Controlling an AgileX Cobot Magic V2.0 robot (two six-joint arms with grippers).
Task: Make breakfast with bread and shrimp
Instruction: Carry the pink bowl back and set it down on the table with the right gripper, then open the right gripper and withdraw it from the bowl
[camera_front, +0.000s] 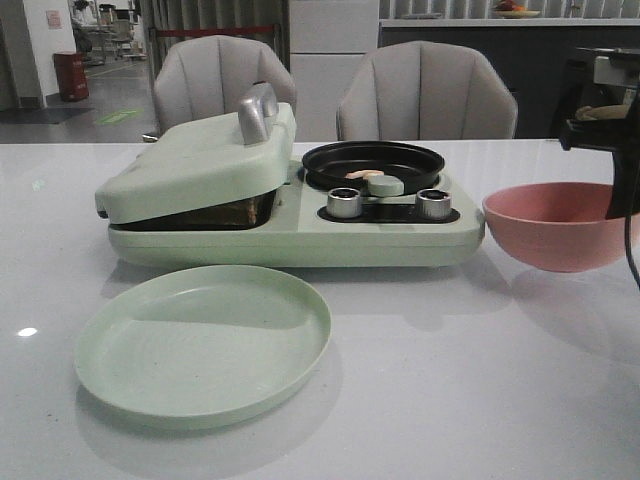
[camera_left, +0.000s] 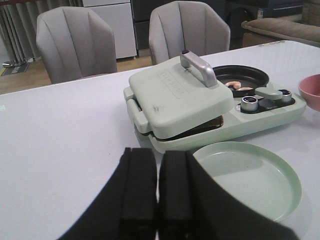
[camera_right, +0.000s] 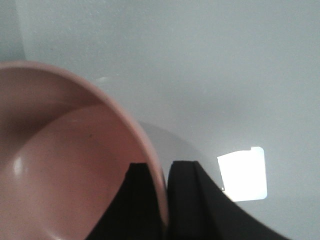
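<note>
Right tool (camera_right: 166, 200) pinches the pink bowl (camera_front: 545, 225) rim, one finger inside, one outside; keep the set-down level and slow. Left tool (camera_left: 158, 190) pressed together, empty, near the green plate (camera_left: 250, 177). Shrimp (camera_front: 362, 175) in the breakfast maker's (camera_front: 300, 235) black pan; bread unseen, lid ajar; glossy white bench, grey chairs behind.

Two grey padded chairs (camera_front: 225, 85) behind the white table (camera_front: 450, 400); possibly curtains beyond.
</note>
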